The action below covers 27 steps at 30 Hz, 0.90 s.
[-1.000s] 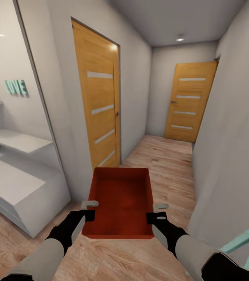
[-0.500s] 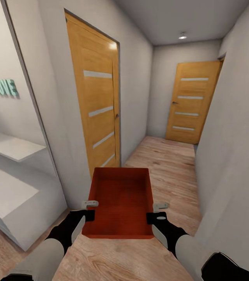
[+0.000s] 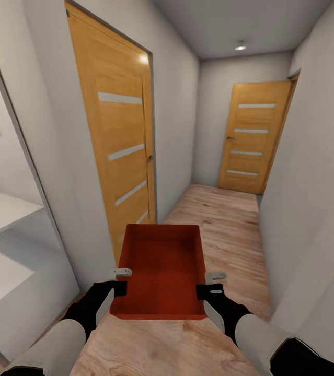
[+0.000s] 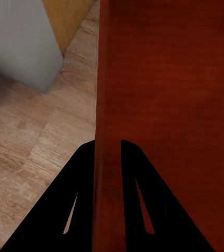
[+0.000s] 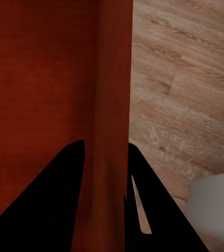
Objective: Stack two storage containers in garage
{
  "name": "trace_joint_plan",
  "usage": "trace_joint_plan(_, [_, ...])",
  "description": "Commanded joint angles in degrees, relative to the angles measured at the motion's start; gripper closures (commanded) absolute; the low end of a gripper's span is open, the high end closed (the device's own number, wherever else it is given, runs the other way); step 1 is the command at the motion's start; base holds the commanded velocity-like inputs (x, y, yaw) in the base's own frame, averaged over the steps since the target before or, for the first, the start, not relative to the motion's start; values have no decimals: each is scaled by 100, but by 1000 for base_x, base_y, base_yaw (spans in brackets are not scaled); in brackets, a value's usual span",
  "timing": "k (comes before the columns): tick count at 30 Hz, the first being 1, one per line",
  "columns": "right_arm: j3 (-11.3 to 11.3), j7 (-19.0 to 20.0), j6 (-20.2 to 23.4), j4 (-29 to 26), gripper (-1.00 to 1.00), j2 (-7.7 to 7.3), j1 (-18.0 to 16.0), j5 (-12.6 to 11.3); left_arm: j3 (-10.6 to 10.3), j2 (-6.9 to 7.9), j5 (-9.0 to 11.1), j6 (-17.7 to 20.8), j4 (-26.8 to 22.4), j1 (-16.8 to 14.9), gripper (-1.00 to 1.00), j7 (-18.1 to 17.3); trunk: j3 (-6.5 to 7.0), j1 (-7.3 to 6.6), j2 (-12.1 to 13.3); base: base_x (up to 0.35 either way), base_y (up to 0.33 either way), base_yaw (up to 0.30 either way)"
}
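Item: storage container (image 3: 161, 269), orange-red, topless, thin-walled. One unit present. Location: lower centre of the head frame, carried in the air in front of the robot, long axis pointing down the corridor, interior empty.

Holding: left gripper (image 3: 118, 280) at the container's left wall, near its close end; right gripper (image 3: 212, 282) at the right wall, opposite. In the left wrist view the left gripper's fingers (image 4: 75, 194) straddle the wall, one outside and one inside, pinching it. The right wrist view shows the right gripper's fingers (image 5: 59, 194) pinching the other wall likewise. The container sits level between the two.

Surroundings: narrow hallway with light wood plank floor (image 3: 224, 224). Closed wooden door (image 3: 117, 141) in the left wall, upper left of frame. Second closed wooden door (image 3: 250, 136) at the corridor's far end, upper right of centre. Plain grey wall (image 3: 313, 183) along the right edge. White shelving (image 3: 2, 209) at the left edge. Ceiling light (image 3: 240, 47) at top.

Step in hand (judged): transport of the first container toward the garage; neither the garage nor its dark grey floor is visible.

Next move calls for (judged): driving on down the corridor with both pinches kept firm and the arms at matching height, and minding the side walls, since the passage leaves little room beside the load. Which door leads to the garage cannot be told.
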Motion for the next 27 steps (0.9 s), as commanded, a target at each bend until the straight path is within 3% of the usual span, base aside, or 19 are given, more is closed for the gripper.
trace_joint_plan(1, [-147, -477, -26, -21, 100, 20, -7, 139, 96, -23, -35, 50, -6, 0, 100, 70, -12, 7, -12, 323, 0, -217])
trace_joint_plan(11, [-147, -480, -26, -21, 100, 20, -7, 142, 96, -23, -35, 50, -6, 0, 100, 68, -12, 7, -12, 323, 0, -209])
trace_joint_plan(27, [-147, -470, -31, -21, 100, 19, -7, 139, 89, -26, -38, 50, -6, 0, 100, 70, -12, 7, -12, 323, 0, -13])
